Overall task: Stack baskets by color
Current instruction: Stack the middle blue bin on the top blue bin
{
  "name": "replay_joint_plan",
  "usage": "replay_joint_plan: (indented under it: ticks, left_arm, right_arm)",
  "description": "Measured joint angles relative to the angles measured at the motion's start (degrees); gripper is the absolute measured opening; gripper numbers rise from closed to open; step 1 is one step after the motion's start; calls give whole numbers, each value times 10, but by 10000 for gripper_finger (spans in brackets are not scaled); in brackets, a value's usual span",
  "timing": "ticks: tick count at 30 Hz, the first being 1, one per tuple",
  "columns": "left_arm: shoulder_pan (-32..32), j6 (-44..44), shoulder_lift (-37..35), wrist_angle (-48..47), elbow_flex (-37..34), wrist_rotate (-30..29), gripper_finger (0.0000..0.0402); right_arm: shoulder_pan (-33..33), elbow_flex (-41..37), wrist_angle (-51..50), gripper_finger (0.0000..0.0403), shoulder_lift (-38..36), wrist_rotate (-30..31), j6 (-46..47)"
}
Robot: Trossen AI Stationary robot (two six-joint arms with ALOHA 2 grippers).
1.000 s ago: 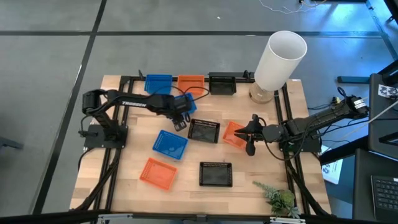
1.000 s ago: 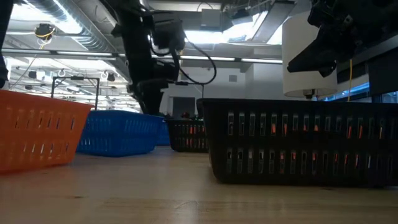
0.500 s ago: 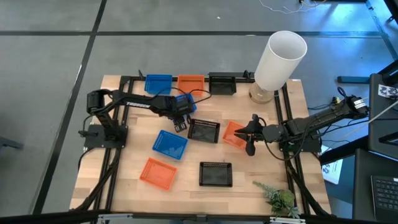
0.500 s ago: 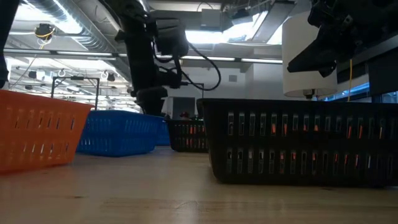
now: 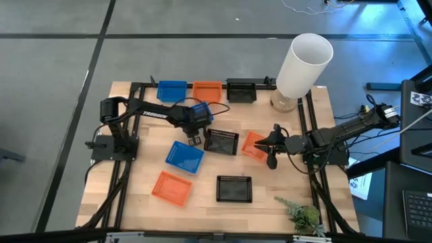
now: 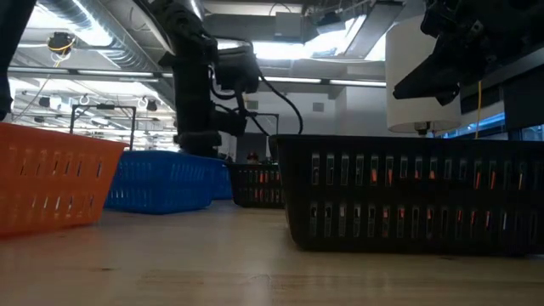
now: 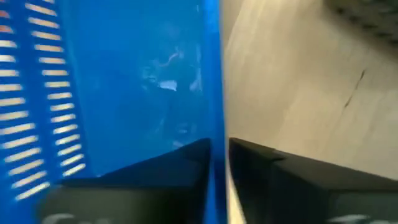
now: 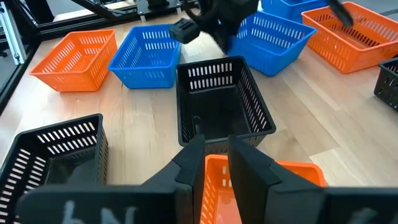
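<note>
Baskets: near edge has an orange basket point(image 5: 170, 187) and a black basket point(image 5: 234, 189) lying loose, sorting barely begun. Mid-table, right gripper point(image 8: 214, 163) is hovering part open and empty above another orange basket point(image 8: 219, 186), w/ left gripper point(image 7: 217, 163) pinching a blue basket point(image 7: 130, 87) wall, probably for lifting. Far edge: blue, orange, black singles in a row, likely stack bases; all shallow, slotted plastic.
</note>
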Motion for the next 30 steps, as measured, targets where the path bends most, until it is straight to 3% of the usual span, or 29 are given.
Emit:
replay_joint_plan:
  ticks: [2, 11, 21, 25, 30]
  left_arm:
    - [0, 0, -2, 1, 2, -3, 10]
    - [-8, -11, -51, -147, 58, -13, 1]
    - [-5, 57, -157, -325, 155, -133, 0]
    - [39, 126, -204, -343, 157, -166, 0]
    - [132, 233, -228, -340, 157, -152, 0]
  right_arm:
    - [0, 0, 0, 70, 0, 0, 0]
    - [0, 0, -7, 70, 0, 0, -1]
    - [0, 0, -5, 70, 0, 0, 0]
    - [0, 0, -3, 70, 0, 0, 0]
    - [0, 0, 2, 70, 0, 0, 0]
